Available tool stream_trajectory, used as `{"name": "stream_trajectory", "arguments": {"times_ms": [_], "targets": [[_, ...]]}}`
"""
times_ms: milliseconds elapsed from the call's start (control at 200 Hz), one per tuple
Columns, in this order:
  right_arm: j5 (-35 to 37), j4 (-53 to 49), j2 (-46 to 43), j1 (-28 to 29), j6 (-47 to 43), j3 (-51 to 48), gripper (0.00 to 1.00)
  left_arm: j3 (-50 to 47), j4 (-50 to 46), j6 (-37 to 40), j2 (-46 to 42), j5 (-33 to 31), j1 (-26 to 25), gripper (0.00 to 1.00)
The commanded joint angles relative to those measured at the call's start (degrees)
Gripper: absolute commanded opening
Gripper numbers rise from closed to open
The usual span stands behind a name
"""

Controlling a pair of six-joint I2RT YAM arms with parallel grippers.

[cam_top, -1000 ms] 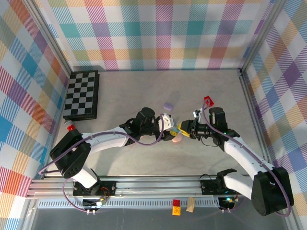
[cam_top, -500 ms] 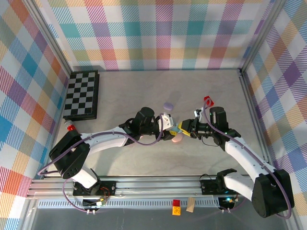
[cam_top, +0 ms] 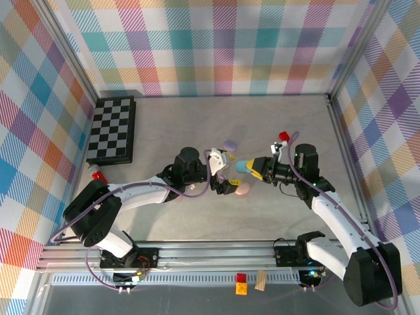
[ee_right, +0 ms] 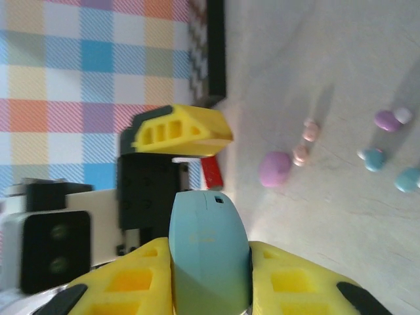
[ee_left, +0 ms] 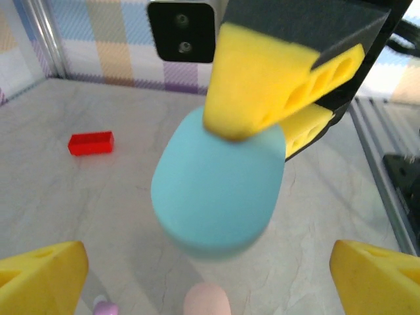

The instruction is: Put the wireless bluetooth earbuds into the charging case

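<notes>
wireless bluetooth earbuds (ee_right: 374,158), tiny pastel plastic pieces, lie loose on the grey marbled table (ee_right: 328,39), while the right gripper (cam_top: 253,168) clamps a pale blue pebble-shaped charging case (ee_left: 220,190) and the left gripper (cam_top: 224,172) gapes wide beside it.

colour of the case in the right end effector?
The case is pale blue, plain with no pattern. It shows best in the left wrist view.
</notes>
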Motion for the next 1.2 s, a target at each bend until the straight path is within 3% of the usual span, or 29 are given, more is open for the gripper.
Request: {"name": "stream_trajectory", "arguments": {"times_ms": [0,140,460,640,1195], "targets": [[-4.32,12.95,-1.67,-0.94,10.22,-0.80,0.15,-1.67,15.78,-8.19,-1.68,4.17,0.67,0.96],[-5.89,24.61,-1.24,-1.03,21.54,-3.35,0.13,-2.07,27.68,-14.72,1.37,4.78,1.58,0.93],[-9.16,37.62,1.68,-0.97,35.30,-3.40,0.10,1.77,28.97,-13.11,5.20,7.59,0.37,0.87],[-10.33,37.50,1.52,-1.00,36.58,-2.87,0.10,1.94,34.29,-15.40,6.82,7.94,0.36,0.76],[-10.48,29.06,-0.82,-0.97,32.36,-2.74,0.09,3.54,32.92,-16.97,5.75,9.95,0.35,0.61]]}}
